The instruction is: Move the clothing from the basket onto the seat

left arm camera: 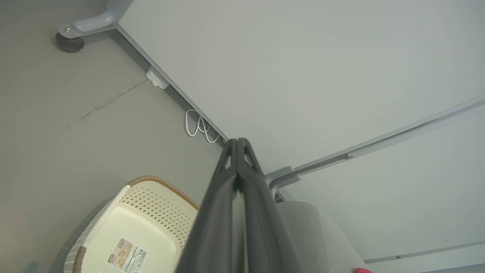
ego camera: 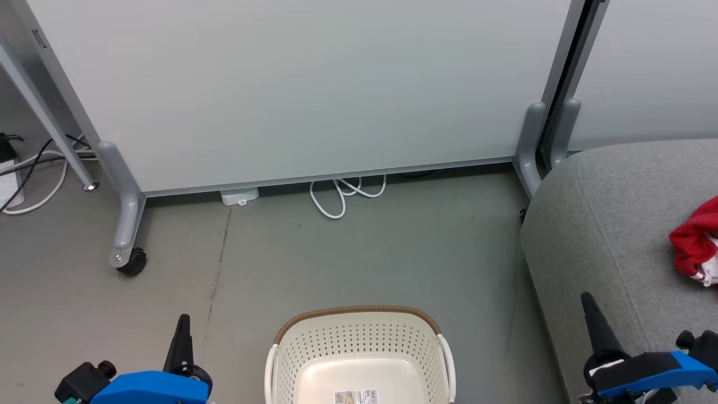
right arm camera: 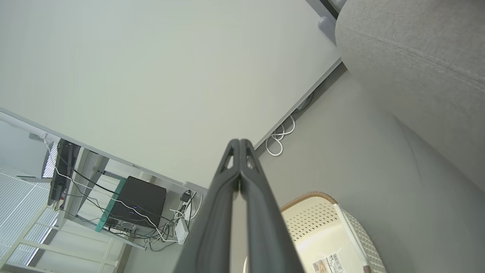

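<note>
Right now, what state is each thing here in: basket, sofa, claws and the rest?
basket: upright on the floor, empty in the part that shows.
clothing: red, crumpled, lying on the seat.
seat: carries the clothing at the picture's right edge.
left gripper: shut, holding nothing.
right gripper: shut, holding nothing.
white cable: looped loosely on the floor.

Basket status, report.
Left gripper and right gripper shut, empty. Basket bottom bare where seen; red clothing on sofa. White cable by partition, away from basket.

Office-like: a pale grey wheeled partition panel (ego camera: 303,90), a white looped cable (ego camera: 342,196) under it (a black computer box (right arm camera: 138,201) past its end).
</note>
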Controlling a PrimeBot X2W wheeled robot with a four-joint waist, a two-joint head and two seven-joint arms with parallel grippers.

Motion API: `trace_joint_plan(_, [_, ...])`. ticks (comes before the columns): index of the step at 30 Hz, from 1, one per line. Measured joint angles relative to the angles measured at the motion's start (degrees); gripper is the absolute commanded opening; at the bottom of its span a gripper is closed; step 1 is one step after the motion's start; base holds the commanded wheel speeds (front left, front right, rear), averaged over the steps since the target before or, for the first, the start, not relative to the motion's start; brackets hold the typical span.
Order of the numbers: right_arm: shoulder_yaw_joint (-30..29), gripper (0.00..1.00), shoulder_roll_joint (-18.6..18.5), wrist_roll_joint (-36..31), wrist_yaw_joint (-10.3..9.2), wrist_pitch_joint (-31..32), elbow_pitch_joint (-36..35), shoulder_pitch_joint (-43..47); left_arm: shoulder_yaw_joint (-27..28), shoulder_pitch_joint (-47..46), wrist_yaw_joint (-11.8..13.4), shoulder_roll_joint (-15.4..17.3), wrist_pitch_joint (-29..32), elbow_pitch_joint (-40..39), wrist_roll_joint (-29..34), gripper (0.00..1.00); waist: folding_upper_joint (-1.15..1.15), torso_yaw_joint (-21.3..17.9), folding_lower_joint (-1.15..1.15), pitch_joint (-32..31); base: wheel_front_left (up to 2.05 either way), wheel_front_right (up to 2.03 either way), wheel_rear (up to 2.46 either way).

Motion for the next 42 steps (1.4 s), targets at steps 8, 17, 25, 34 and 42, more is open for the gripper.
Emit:
trace_joint_plan(8, [-0.21, 0.00, 0.03, 5.30, 0.00, 0.75, -0.19, -0.79, 1.03, -0.79, 0.00, -0.08, 1.35, -1.10, -4.65, 0.00, 0.00, -0.27, 0.00, 0.12, 0.00, 0.00, 0.00])
trace_joint_plan(17, [-0.42, 0.00, 0.07, 10.76, 0.00, 1.45, -0.26, -1.24, 1.86, -1.16, 0.00, -0.14, 2.78, -2.20, -9.64, 0.00, 0.00, -0.57, 0.00, 0.25, 0.00, 0.00, 0.00])
trace_joint_plan(25, [-0.59, 0.00, 0.09, 15.36, 0.00, 1.99, -0.41, -1.85, 2.78, -1.90, 0.00, -0.20, 3.87, -3.16, -13.69, 0.00, 0.00, -0.84, 0.00, 0.38, 0.00, 0.00, 0.00])
trace_joint_plan(34, [-0.76, 0.00, 0.11, 19.97, -0.01, 2.69, -0.49, -2.42, 3.41, -2.27, 0.00, -0.24, 5.09, -4.08, -17.91, 0.00, 0.00, -1.14, 0.00, 0.51, 0.00, 0.00, 0.00])
trace_joint_plan(42, [-0.90, 0.00, 0.14, 23.88, 0.00, 3.19, -0.57, -2.99, 4.24, -2.77, 0.00, -0.29, 6.01, -4.98, -21.43, 0.00, 0.00, -1.41, -0.01, 0.63, 0.00, 0.00, 0.00])
